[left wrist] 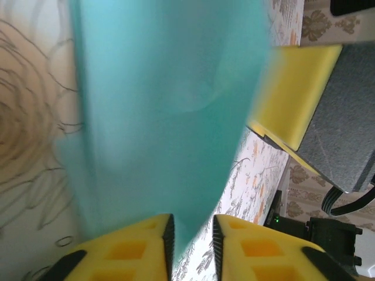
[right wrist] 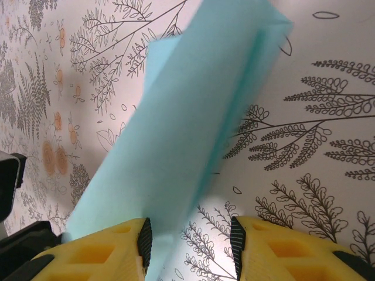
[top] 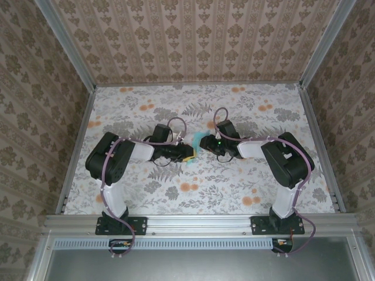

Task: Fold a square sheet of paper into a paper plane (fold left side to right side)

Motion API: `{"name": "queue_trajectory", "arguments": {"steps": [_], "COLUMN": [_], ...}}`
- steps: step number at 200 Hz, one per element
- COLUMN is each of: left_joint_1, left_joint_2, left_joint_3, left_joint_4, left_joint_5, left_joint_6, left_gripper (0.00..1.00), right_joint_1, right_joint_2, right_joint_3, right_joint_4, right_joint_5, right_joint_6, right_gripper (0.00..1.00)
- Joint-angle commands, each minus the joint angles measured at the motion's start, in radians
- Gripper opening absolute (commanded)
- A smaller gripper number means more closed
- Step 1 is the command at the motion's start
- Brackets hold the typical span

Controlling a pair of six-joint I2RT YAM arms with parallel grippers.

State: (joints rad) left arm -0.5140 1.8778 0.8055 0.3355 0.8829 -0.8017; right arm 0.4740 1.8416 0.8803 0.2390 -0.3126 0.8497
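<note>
Floral tablecloth (top: 234, 193) runs out from the arm bases, and both claws meet over its middle. Left gripper (left wrist: 192, 225) stands slightly parted, the tip of the square sheet of paper (left wrist: 170, 105) lying against one pad with cloth showing in the gap. Right gripper (right wrist: 190, 231) gapes wider around the creased sheet, seemingly not pinching it, though blur hides the contact. To fold well: take the left edge firmly near a corner, carry it across low, and align the edges before pressing
</note>
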Motion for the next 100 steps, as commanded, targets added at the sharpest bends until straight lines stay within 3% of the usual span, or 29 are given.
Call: {"name": "queue_trajectory", "arguments": {"steps": [1, 58, 100], "left_joint_1": [0.023, 0.028, 0.037], "left_joint_2": [-0.038, -0.006, -0.083], "left_joint_3": [0.028, 0.095, 0.110], "left_joint_4": [-0.033, -0.060, -0.154], "left_joint_5": [0.020, 0.038, 0.024], "left_joint_6": [0.033, 0.048, 0.096], "left_gripper": [0.33, 0.37, 0.39], "right_joint_1": [0.006, 0.006, 0.006], "right_joint_2": [0.043, 0.040, 0.037], "right_joint_3": [0.004, 0.003, 0.002], "right_joint_4": [-0.054, -0.050, -0.050], "right_joint_5": [0.035, 0.035, 0.032], "right_joint_6": [0.016, 0.014, 0.008], "right_gripper": [0.43, 0.43, 0.44]}}
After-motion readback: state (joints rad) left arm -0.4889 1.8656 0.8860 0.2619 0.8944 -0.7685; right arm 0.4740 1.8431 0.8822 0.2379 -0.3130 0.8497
